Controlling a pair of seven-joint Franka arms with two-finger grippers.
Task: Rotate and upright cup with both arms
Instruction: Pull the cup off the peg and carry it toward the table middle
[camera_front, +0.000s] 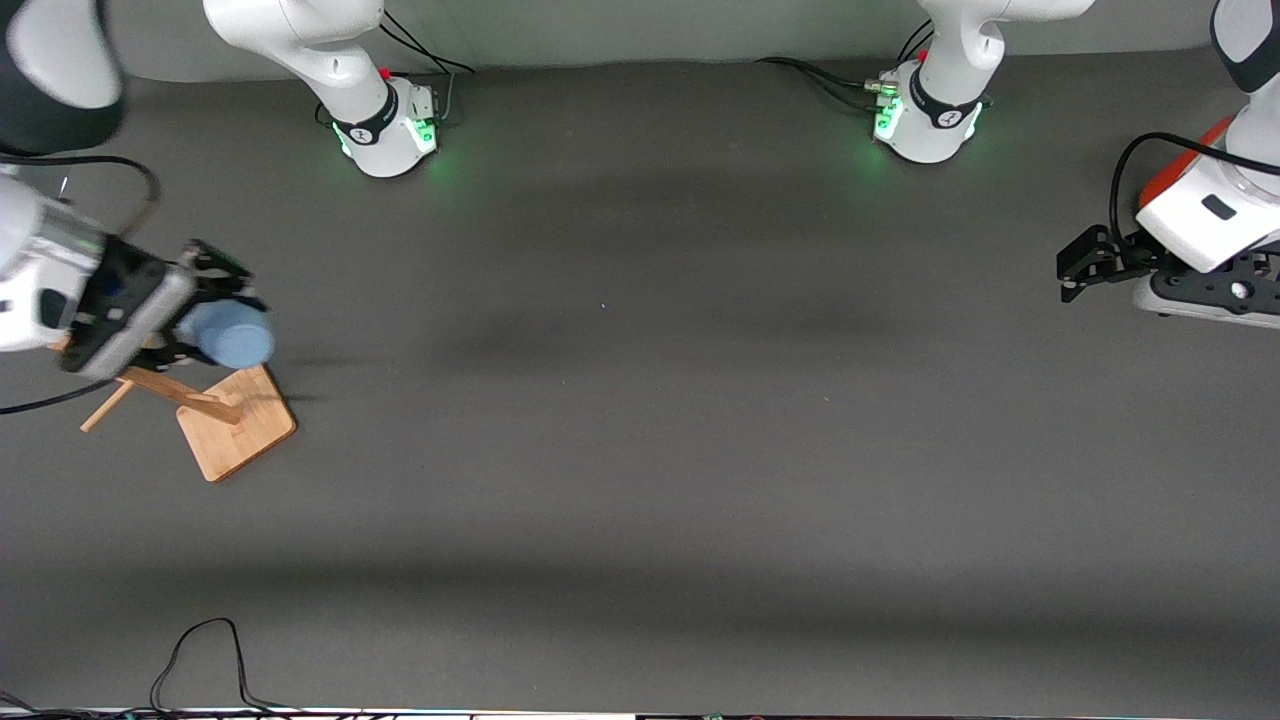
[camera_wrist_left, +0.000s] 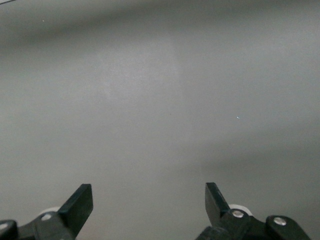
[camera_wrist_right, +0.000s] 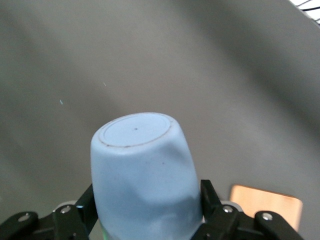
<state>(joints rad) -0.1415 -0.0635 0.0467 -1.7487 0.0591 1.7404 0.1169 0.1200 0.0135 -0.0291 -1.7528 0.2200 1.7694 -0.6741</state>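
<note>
Spanning whole view, grey desk (camera_front: 640, 450). Right claw (camera_front: 215, 310) at right arm's end grips cup (camera_front: 232, 335) sideways above wooden stand (camera_front: 238, 422), base pointing toward left arm. Left claw (camera_front: 1080, 265) wide, empty, waiting well apart; handover must cross desk.

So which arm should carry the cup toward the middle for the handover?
The right. The right gripper already clamps the pale-blue cup above the wooden stand. The left gripper waits open at the left arm's end of the table, holding nothing.
</note>
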